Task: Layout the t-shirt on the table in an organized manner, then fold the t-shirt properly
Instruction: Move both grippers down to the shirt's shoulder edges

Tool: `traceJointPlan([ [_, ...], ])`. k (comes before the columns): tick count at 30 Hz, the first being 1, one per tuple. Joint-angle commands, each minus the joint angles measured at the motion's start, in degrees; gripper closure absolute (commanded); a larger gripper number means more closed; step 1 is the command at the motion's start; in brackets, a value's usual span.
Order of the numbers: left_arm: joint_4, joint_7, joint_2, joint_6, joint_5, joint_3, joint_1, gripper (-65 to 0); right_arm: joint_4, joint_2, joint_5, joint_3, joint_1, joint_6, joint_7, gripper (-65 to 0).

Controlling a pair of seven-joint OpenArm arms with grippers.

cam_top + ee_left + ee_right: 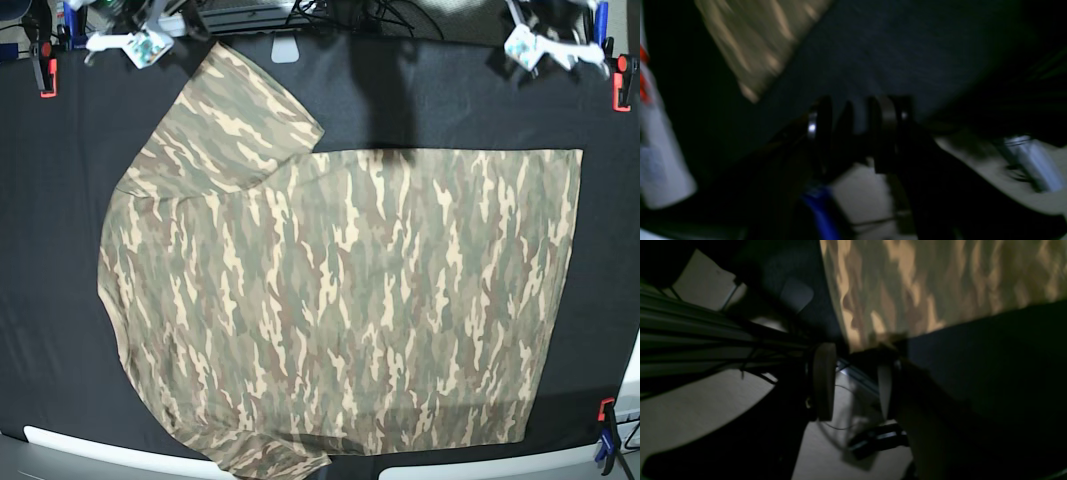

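Where the t-shirt [340,300] lies flat, the table [60,200] shows black.

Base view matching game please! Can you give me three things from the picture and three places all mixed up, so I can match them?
Things:
1. camouflage-print cloth t-shirt
2. black cloth-covered table
3. red-and-black clamp

Places:
A. at the top left corner
B. underneath everything else
C. spread flat across the middle

Right pairs: 1-C, 2-B, 3-A
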Motion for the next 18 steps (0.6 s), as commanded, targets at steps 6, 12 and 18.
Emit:
traceJointPlan([
  [6, -1.4, -2.9, -6.3, -3.5, 2.8, -0.2, -5.7, -19.2, 2.3, 0.9, 0.3, 3.5, -0.5, -0.2, 0.7, -20.7],
  [12, -9.6, -6.3, -10.6, -3.5, 5.2, -0.1, -12.6, -19.7, 2.3, 0.9, -6.9, 3.4, -0.5, -0.2, -0.1, -26.2],
  [18, -18.3, -6.4, -14.2, -3.4, 12.0, 7.6, -20.4, -19.7, 2.3, 0.9, -8.7, 3.4, 1.7, -0.1, -0.1, -26.2],
])
